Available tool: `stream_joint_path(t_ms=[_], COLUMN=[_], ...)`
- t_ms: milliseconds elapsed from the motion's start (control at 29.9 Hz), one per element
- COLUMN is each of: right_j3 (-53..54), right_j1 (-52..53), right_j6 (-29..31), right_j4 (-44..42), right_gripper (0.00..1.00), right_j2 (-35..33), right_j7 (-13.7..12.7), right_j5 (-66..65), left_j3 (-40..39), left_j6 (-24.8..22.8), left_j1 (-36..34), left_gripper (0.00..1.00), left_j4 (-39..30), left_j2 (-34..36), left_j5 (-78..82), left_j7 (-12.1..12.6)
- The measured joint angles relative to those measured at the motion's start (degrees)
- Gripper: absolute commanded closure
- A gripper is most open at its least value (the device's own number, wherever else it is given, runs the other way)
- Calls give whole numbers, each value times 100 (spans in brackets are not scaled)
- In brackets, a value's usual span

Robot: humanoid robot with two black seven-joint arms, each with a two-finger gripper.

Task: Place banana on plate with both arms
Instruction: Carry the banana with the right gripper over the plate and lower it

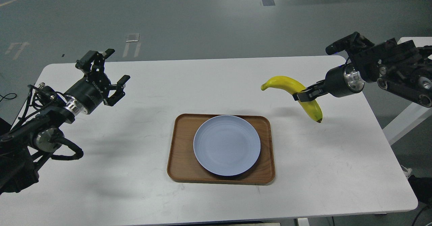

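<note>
Clamped around the middle of the banana, your right gripper holds the fruit clear of the white table, over its far right part. From those closed fingers the banana curves away both ways: the greenish stem end reaches up and to the left of the jaws, while the dark tip hangs below and slightly right of them. A faint shadow lies on the tabletop just left of that dark tip.

Your left gripper has its jaws spread wide apart with nothing between them, hanging above the far left part of the table, fingers pointing about level, toward the right and the far side.

Look between the two grippers and nearer to you: the plate lies flat there, bare, resting on the brown wooden tray. It sits below and to the left of the right jaws, well apart from the banana, and below and to the right of the left jaws, also well apart. Its near rim slightly overhangs the tray's inner floor toward the front edge.
</note>
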Motion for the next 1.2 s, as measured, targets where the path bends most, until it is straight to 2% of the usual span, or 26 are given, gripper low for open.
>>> stream_joint_path(t_ms=[335, 535, 803, 937, 970, 1004, 1037, 1071, 1138, 1204], right_j3=[-450, -810, -855, -857, -857, -857, -857, -857, -853, -819], right_j1=[275, 136, -45, -165, -176, -182, -186, -187, -189, -190], right_j6=[102, 102, 101, 102, 102, 102, 102, 102, 102, 102], right_j4=[-247, -485, -757, -877, -896, -909, -917, -923, -926, -931], right_gripper=[100, 100, 83, 64, 55, 50, 39, 32, 0, 0], right_j2=[1711, 2214, 2626, 2745, 2756, 2763, 2767, 2769, 2769, 2758], right_j7=[0, 0, 1, 1, 1, 1, 1, 1, 1, 1], right_j5=[473, 543, 657, 660, 660, 660, 660, 660, 660, 707], left_j3=[-10, -14, -20, -21, -21, -22, -21, -22, -21, -21], left_j6=[0, 0, 0, 0, 0, 0, 0, 0, 0, 0], left_j1=[-7, -7, -7, -7, -7, -7, -7, -7, -7, -7], left_gripper=[2, 2, 2, 2, 2, 2, 2, 2, 2, 2], left_j4=[-12, -14, -17, -18, -19, -19, -19, -19, -19, -16], left_j2=[112, 178, 191, 199, 199, 199, 199, 196, 192, 191], left_j5=[0, -9, -35, -51, -51, -52, -52, -54, -57, -60], left_j7=[0, 0, 0, 0, 0, 0, 0, 0, 0, 0])
